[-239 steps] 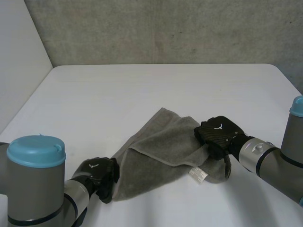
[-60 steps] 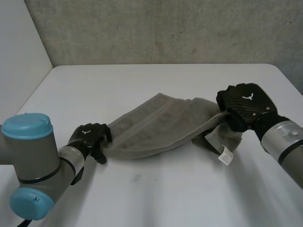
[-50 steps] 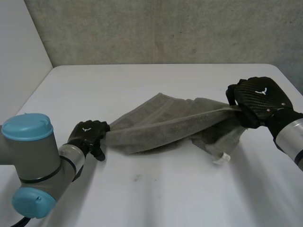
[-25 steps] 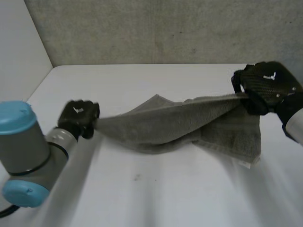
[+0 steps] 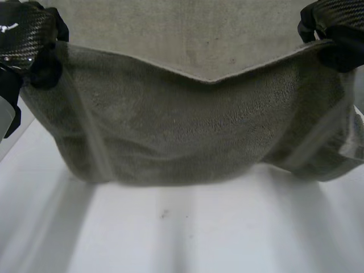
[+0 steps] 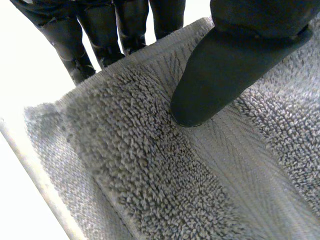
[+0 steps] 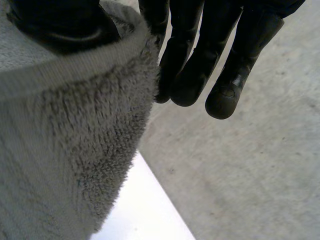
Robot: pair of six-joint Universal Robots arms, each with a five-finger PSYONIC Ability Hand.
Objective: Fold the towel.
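A grey terry towel (image 5: 187, 131) hangs spread out in the air above the white table (image 5: 187, 227), its top edge sagging to a point in the middle. My left hand (image 5: 25, 40) pinches its upper left corner. In the left wrist view the thumb (image 6: 225, 65) presses the towel (image 6: 150, 165) against the fingers (image 6: 70, 40) behind it. My right hand (image 5: 335, 28) holds the upper right corner. In the right wrist view its thumb (image 7: 60, 25) clamps the towel's (image 7: 65, 150) hemmed edge against the fingers (image 7: 220, 55).
A concrete wall (image 5: 187, 34) rises behind the table. A small dark speck (image 5: 164, 214) marks the table below the hanging towel. A pale wall (image 5: 14, 136) stands at the left.
Both hands have risen and moved apart, lifting the towel off the table. It has gone from a slack band between them to a sheet hanging spread in the air.
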